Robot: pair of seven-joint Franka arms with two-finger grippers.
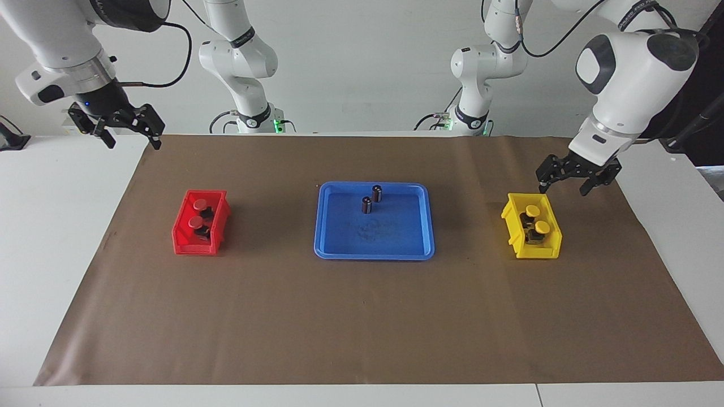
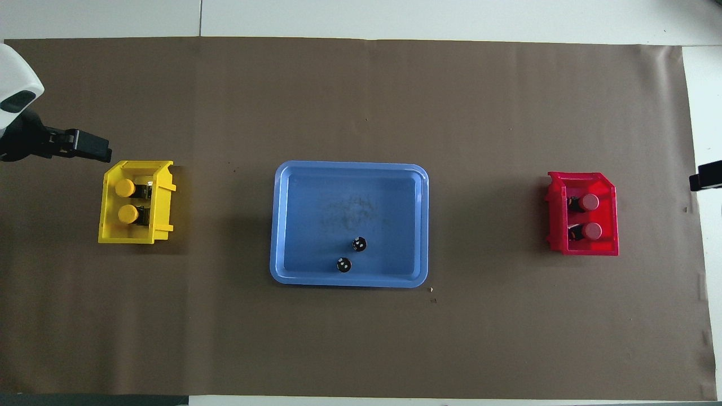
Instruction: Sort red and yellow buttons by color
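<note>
Mostly brown paper (image 1: pixel 362 322) over white table (image 1: pixel 62 237), white wall; both grippers' jaws released, empty.

The brown mat (image 1: pixel 362 316) lies bare along the bench edge farthest from the robots, and in the two strips between the blue tray (image 1: pixel 328 226) and each bin. Obstacles — the red bin (image 1: pixel 182 240) toward the right arm's end, the yellow bin (image 1: pixel 516 226) toward the left arm's end, and two dark cylinders (image 1: pixel 371 199) upright in the tray's half nearest the robots. The left gripper (image 1: pixel 567 180) hangs open high above the table near the yellow bin.
</note>
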